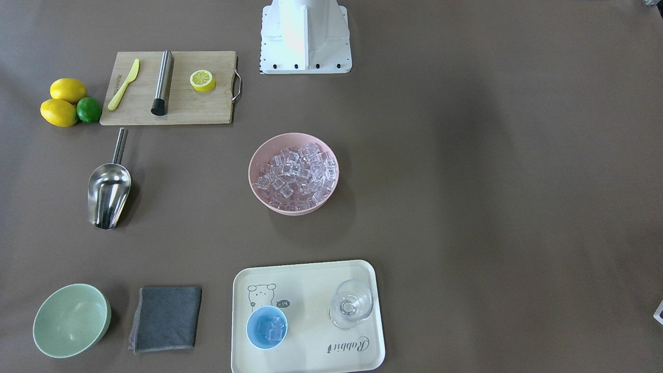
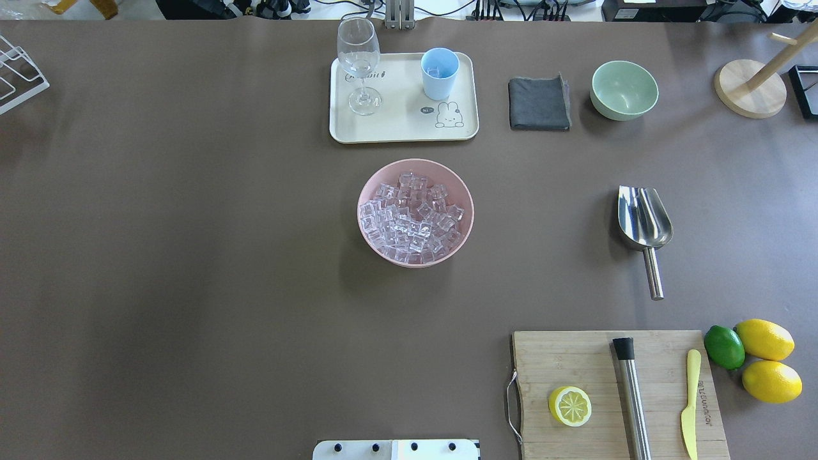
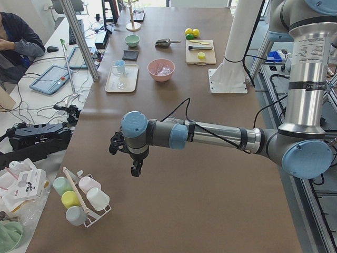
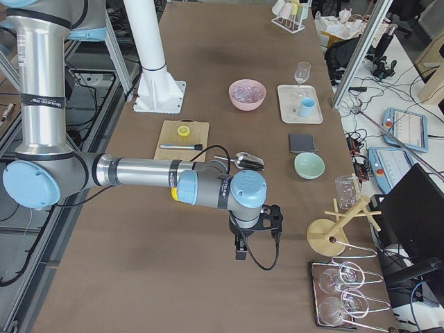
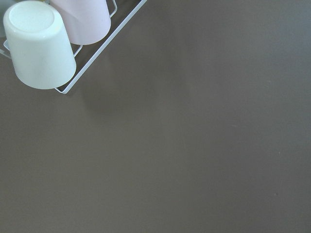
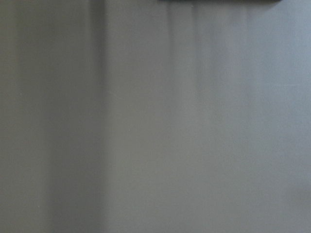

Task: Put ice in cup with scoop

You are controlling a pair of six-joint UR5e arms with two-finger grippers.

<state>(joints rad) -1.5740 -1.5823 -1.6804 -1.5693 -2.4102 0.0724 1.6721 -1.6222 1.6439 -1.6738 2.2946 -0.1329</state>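
With the right hand (image 4: 240, 254), whose opening I cannot tell, grip the scoop (image 2: 643, 220) squarely by its handle, trough level.

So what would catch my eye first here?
The pink bowl heaped with clear ice cubes at mid-table. Next, the shiny steel scoop lying empty toward the robot's right, and the light-blue cup, a few cubes inside, on the cream tray beside a wine glass.

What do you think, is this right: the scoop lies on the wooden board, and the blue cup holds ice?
No: the scoop lies on the table beside the wooden board, as the front-facing view shows. The blue cup does hold ice.
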